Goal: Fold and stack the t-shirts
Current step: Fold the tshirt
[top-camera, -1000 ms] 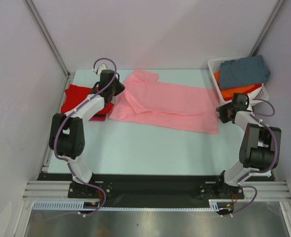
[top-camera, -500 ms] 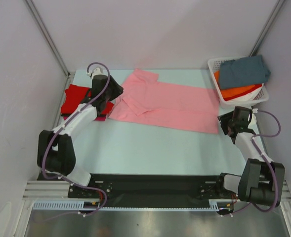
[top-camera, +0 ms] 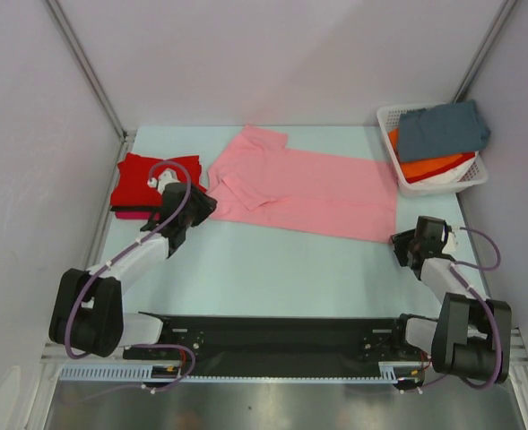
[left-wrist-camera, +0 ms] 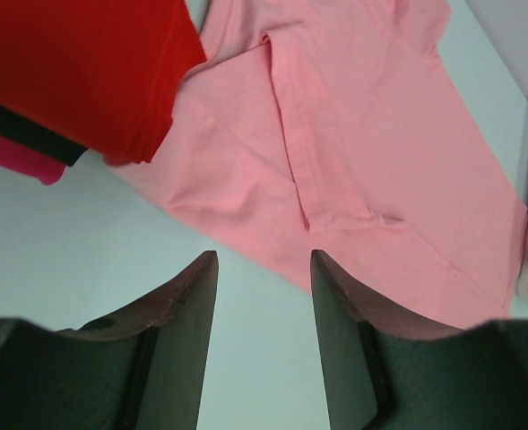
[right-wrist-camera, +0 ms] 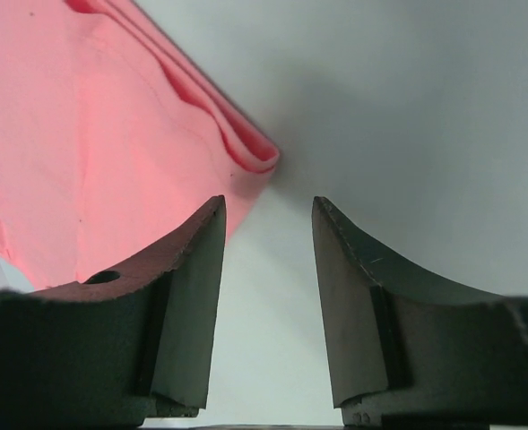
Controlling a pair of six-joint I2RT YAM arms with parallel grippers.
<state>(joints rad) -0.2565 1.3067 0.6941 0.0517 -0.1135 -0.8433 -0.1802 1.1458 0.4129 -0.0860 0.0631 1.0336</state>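
Observation:
A light pink t-shirt (top-camera: 308,184) lies spread flat across the back middle of the table, one sleeve folded in; it also shows in the left wrist view (left-wrist-camera: 353,143) and the right wrist view (right-wrist-camera: 93,134). A folded red t-shirt (top-camera: 151,179) lies on a magenta one (left-wrist-camera: 12,152) at the back left. My left gripper (top-camera: 203,204) is open and empty just off the pink shirt's near left corner. My right gripper (top-camera: 400,248) is open and empty just off its near right corner. Slate grey-blue (top-camera: 443,128) and orange (top-camera: 434,167) shirts lie in the basket.
A white slotted plastic basket (top-camera: 389,118) stands at the back right corner. Pale walls enclose the table on three sides. Bare table surface (top-camera: 290,269) lies between the pink shirt and the arm bases.
Both grippers have drawn back toward the near edge, off the pink shirt's left and right ends. The left sleeve now lies folded in over the shirt.

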